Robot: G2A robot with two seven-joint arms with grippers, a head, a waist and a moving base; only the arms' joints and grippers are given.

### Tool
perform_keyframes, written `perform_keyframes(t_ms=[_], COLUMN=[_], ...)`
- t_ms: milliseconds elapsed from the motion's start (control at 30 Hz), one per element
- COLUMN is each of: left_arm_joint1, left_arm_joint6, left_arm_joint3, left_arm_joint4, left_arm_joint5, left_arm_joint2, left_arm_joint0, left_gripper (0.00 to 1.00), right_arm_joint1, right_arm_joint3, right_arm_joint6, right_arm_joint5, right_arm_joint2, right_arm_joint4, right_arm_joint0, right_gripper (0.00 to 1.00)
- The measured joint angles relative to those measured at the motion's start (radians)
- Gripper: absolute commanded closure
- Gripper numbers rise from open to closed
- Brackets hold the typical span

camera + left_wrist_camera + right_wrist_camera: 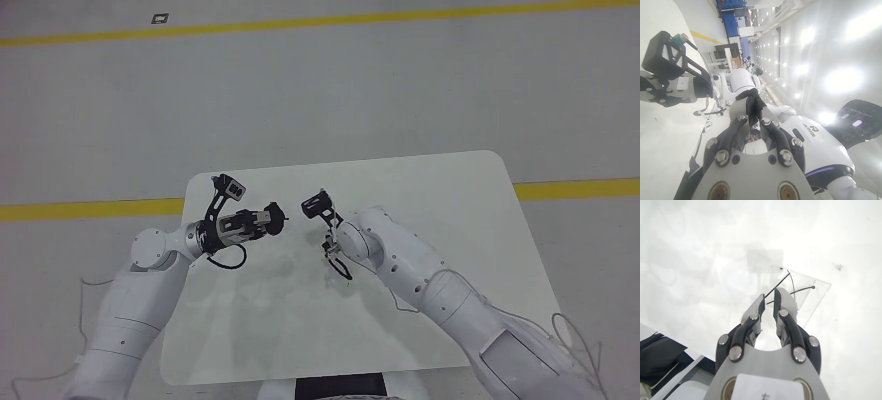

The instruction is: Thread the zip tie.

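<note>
**Right gripper over zip ties, left gripper closed in the air**

Table: white, smooth, rounded corners, one. On it, in the right wrist view, lies one clear plastic tray, flat, rectangular, with sharp corners.

Zip ties: thin black plastic strips lying in the tray and crossing each other. Two small square heads are visible and three strands cross; the exact count is unclear, at least two. One strand curves and one runs straight.

Right gripper: grey metal fingers with black ribbed pads and black links with silver rivets. The gap is narrow, with the tips angled inward. It points down at the tray, and the straight strand passes between the tips. Cannot tell if the pads touch it. In the top view it sits near the table's middle.

Left gripper: same build, with the tips wrapped in black tape, creased and loose at the ends. The fingers are pressed together at the tips. Cannot tell whether anything is pinched inside. It hangs above the table, turned sideways, near the right gripper but apart from it.
</note>
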Motion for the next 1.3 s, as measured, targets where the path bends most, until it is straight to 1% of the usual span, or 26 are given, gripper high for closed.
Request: perform_keyframes(t_ms=[67, 133, 233, 333, 400, 567, 800, 1133, 1233, 1300], left_arm_joint1=[0.000, 0.000, 0.000, 0.000, 0.000, 0.000, 0.000, 0.000, 0.000, 0.000], left_arm_joint6=[0.000, 0.000, 0.000, 0.000, 0.000, 0.000, 0.000, 0.000, 0.000, 0.000], left_arm_joint3=[0.000, 0.000, 0.000, 0.000, 0.000, 0.000, 0.000, 0.000, 0.000, 0.000], left_arm_joint4=[0.000, 0.000, 0.000, 0.000, 0.000, 0.000, 0.000, 0.000, 0.000, 0.000], left_arm_joint5=[0.000, 0.000, 0.000, 0.000, 0.000, 0.000, 0.000, 0.000, 0.000, 0.000], left_arm_joint2=[0.000, 0.000, 0.000, 0.000, 0.000, 0.000, 0.000, 0.000, 0.000, 0.000], left_arm_joint0=[0.000, 0.000, 0.000, 0.000, 0.000, 0.000, 0.000, 0.000, 0.000, 0.000], left_gripper=[1.00, 1.00, 1.00, 1.00, 1.00, 1.00, 1.00, 1.00, 1.00, 1.00], right_arm_joint1=[-0.003, -0.006, -0.007, -0.009, -0.011, -0.021, -0.044, -0.073, -0.081, -0.086], right_arm_joint3=[0.009, 0.018, 0.028, 0.033, 0.039, 0.066, 0.120, 0.191, 0.210, 0.223], right_arm_joint6=[0.002, -0.001, -0.003, -0.002, -0.003, -0.005, -0.011, -0.018, -0.021, -0.022], right_arm_joint5=[0.006, 0.017, 0.022, 0.022, 0.020, 0.016, 0.017, 0.022, 0.021, 0.019], right_arm_joint2=[-0.004, -0.008, -0.017, -0.022, -0.022, -0.031, -0.051, -0.069, -0.070, -0.071], right_arm_joint4=[-0.008, -0.024, -0.066, -0.097, -0.104, -0.115, -0.119, -0.122, -0.120, -0.119], right_arm_joint0=[0.004, 0.008, 0.010, 0.010, 0.010, 0.021, 0.046, 0.072, 0.077, 0.081], right_gripper=[0.84, 0.76, 0.71, 0.71, 0.73, 0.74, 0.76, 0.75, 0.77, 0.81])
